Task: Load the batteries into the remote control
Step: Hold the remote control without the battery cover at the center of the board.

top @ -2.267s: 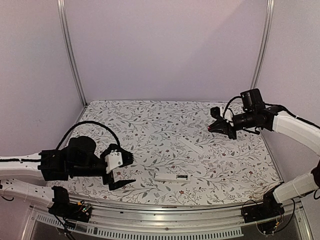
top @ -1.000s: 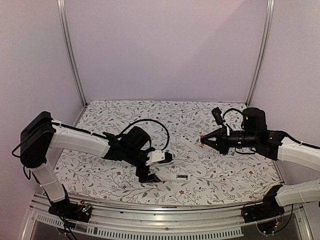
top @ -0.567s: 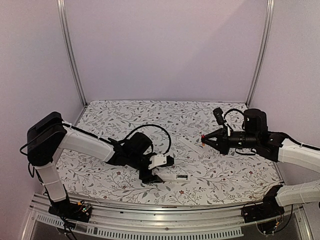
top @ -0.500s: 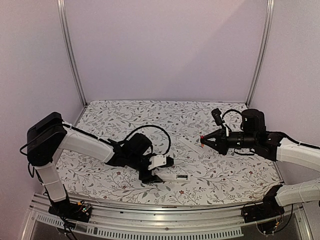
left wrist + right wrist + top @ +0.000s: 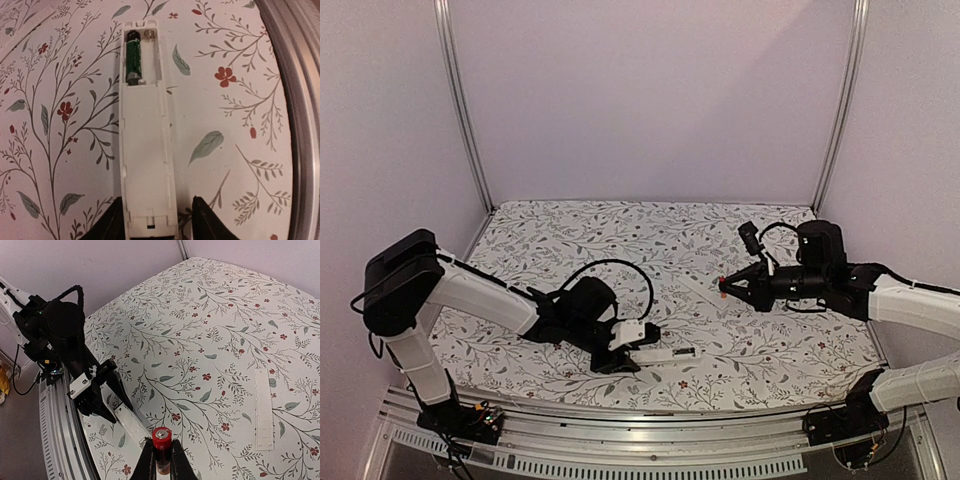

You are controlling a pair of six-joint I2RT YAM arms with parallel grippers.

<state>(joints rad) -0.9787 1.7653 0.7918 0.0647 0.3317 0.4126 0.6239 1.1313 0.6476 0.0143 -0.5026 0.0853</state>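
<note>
Straddles remote control [image 5: 147,150] by tabletop's [image 5: 230,115] near edge, left gripper [image 5: 156,216] part-open, unclamped; pinches red battery [image 5: 161,437] in right gripper [image 5: 161,449].

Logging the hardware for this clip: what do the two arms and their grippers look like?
The left arm and right arm have smooth white link covers and black joint housings. A black cable loops over each wrist. The left gripper has a white block and black tapered fingers; the right gripper is black with tapered fingers.

High rear camera and both wrist cameras share the remote control [image 5: 665,353].
</note>
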